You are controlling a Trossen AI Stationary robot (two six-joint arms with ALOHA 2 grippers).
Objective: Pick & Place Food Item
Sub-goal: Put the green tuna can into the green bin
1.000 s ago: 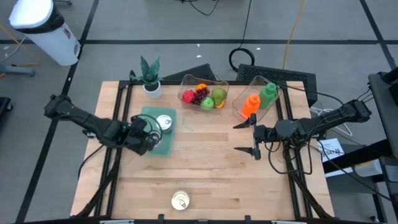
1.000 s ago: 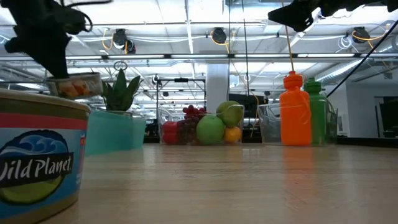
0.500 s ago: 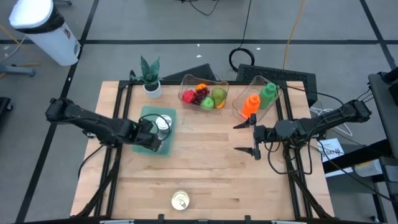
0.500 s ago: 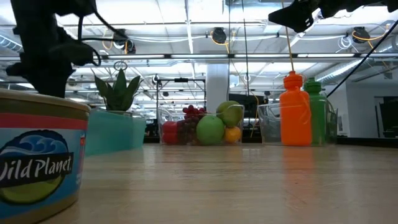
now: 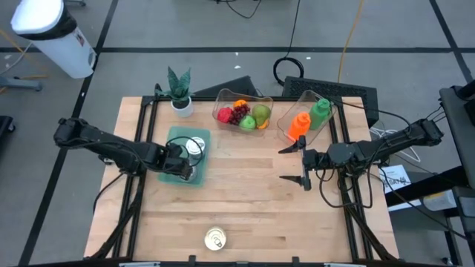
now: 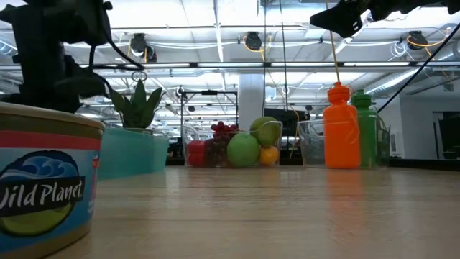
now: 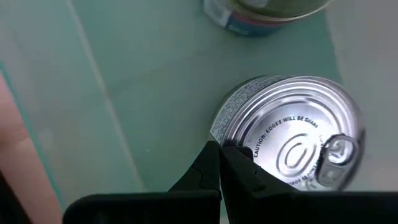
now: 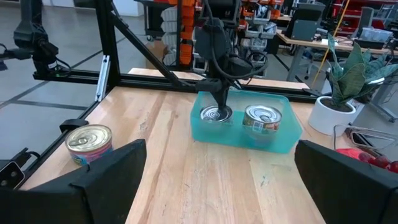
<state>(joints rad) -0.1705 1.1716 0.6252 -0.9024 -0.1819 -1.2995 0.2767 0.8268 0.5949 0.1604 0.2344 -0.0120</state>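
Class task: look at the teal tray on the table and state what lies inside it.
Inside the teal tray sit two tin cans. The left claw, shut, rests on one can's lid. The tray floor beneath the cans is covered.

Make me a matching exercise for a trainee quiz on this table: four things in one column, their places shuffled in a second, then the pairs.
Things:
1. orange bottle
2. potted plant
3. lone can
4. left gripper

Places:
A. near edge of the table, by itself
B. clear bin, beside the green bottle
C. over the teal tray, shut, tip at a can
D. far edge, left of the fruit container

Pairs: 1-B, 2-D, 3-A, 4-C
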